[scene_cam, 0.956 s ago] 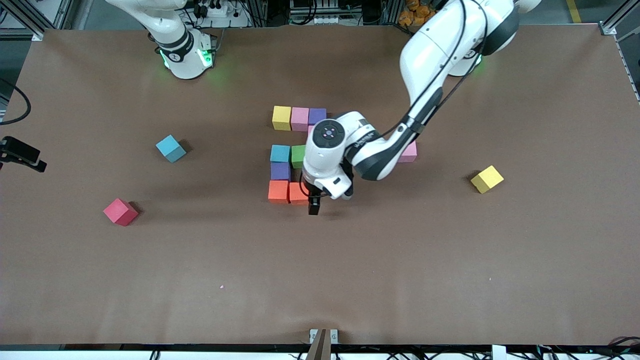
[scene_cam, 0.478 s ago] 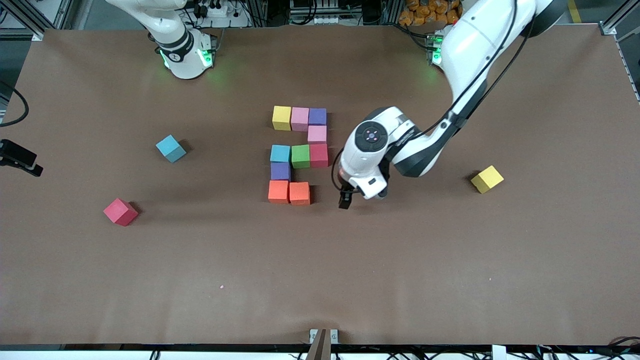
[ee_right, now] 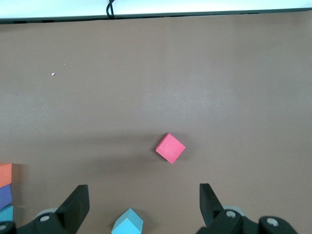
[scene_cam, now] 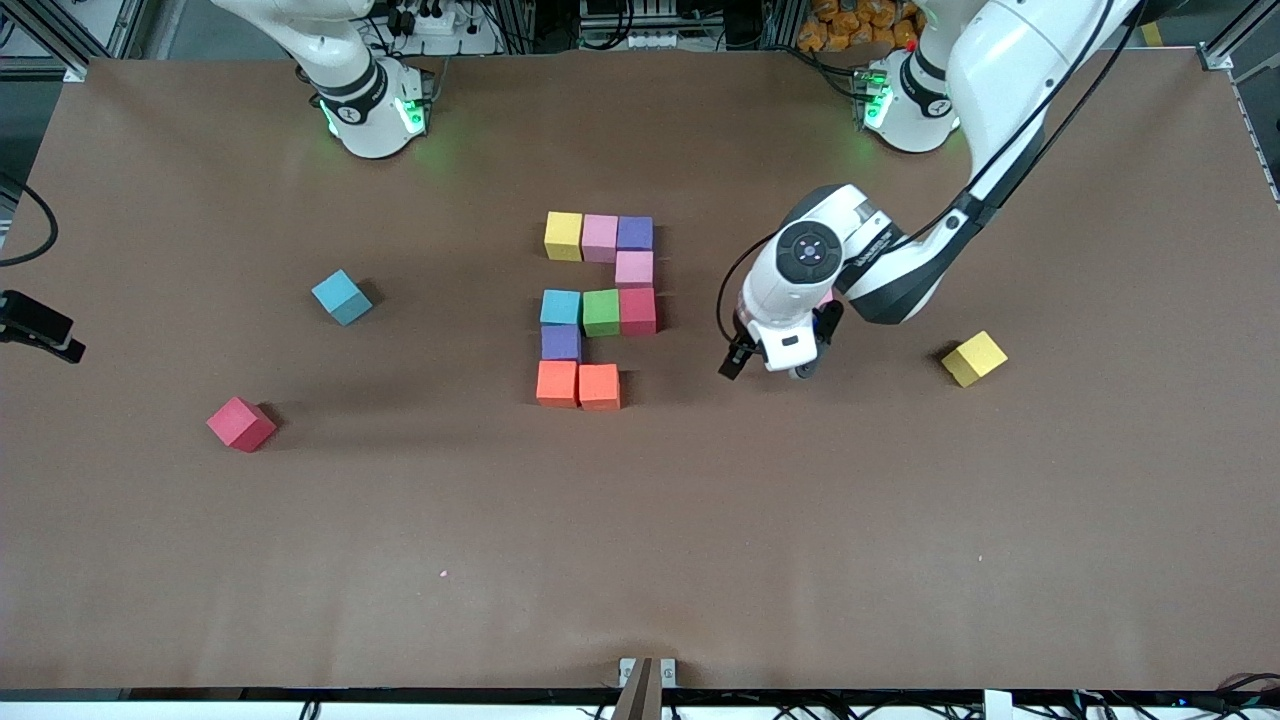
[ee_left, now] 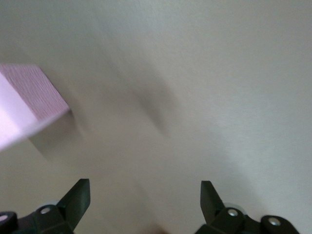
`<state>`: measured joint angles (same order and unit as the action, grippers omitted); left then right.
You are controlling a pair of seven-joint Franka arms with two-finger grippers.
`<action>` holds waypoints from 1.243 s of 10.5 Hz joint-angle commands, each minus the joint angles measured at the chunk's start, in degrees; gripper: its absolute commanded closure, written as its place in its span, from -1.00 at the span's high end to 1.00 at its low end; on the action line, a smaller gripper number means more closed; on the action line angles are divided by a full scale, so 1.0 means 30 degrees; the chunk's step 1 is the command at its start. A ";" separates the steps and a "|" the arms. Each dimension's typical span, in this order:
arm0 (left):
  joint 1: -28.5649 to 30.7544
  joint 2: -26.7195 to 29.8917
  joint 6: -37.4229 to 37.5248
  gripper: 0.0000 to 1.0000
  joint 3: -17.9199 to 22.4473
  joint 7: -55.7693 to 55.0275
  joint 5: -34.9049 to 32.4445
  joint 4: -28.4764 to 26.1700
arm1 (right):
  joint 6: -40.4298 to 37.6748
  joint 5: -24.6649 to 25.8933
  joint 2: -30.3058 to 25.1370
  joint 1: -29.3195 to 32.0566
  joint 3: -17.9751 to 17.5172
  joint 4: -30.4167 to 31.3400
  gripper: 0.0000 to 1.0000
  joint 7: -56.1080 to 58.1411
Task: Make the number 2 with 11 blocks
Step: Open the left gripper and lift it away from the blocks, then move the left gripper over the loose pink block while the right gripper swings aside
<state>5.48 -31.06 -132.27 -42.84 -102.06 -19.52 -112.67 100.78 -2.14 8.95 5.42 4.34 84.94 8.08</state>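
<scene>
The left gripper hangs over bare table toward the left arm's end, beside the unfinished digit; its fingers are spread wide with nothing between them, as the left wrist view shows. A pink foam cube lies just beside it there; in the front view only a sliver of pink peeks past the wrist, so it is probably the loose block the arm is lining up on.

Going from near to far among the matte foam cubes: a loose red cube lies toward the right arm's end, then two orange cubes side by side as the start of the digit's bottom row, with the third place in that row vacant. A loose yellow cube sits toward the left arm's end. Above the orange pair come a purple cube, then a light blue, green and red row, a loose light blue cube well apart, a pink cube, and a yellow, pink and purple top row. That makes ten in the number 2, so one remains.

The right gripper waits high near its base, likewise spread and empty.

No legible writing shows on any block.
</scene>
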 commanded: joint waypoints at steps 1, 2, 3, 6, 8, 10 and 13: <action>0.0954 0.1710 0.0405 1.00 -0.0367 0.3826 0.0265 -0.1876 | -0.0078 -0.0254 0.0414 0.0069 -0.0070 -0.0423 1.00 0.0178; 0.1276 0.1712 0.1018 1.00 -0.0367 0.5612 0.0236 -0.1878 | -0.0078 -0.0254 0.0474 0.0010 -0.0070 -0.0423 1.00 0.0178; 0.1656 0.1741 0.1778 1.00 -0.0367 0.7892 0.0236 -0.1849 | -0.0078 -0.0312 0.0591 0.0010 -0.0099 -0.0423 1.00 0.0178; 0.2479 0.1654 0.3103 1.00 -0.0426 1.3296 0.0265 -0.2111 | -0.0078 -0.0342 0.0796 -0.0604 -0.0128 -0.0307 1.00 0.0120; 0.2800 0.1507 0.3046 1.00 -0.0484 1.5198 0.0381 -0.2462 | 0.0067 -0.0313 0.1061 -0.1217 -0.0157 -0.0423 1.00 0.0061; 0.3706 0.1245 0.2783 1.00 -0.1242 1.6349 0.0412 -0.2901 | 0.1292 0.1753 0.1177 -0.2711 -0.0157 -0.0306 1.00 0.0002; 0.4150 0.1097 0.2346 1.00 -0.1657 1.7318 0.0412 -0.3546 | 0.0660 0.3207 0.1032 -0.2776 -0.0128 -0.0219 1.00 -0.0754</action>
<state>16.70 -28.17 -123.88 -46.66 -52.02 -19.52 -121.68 104.32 6.83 11.98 -3.95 3.78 84.95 7.10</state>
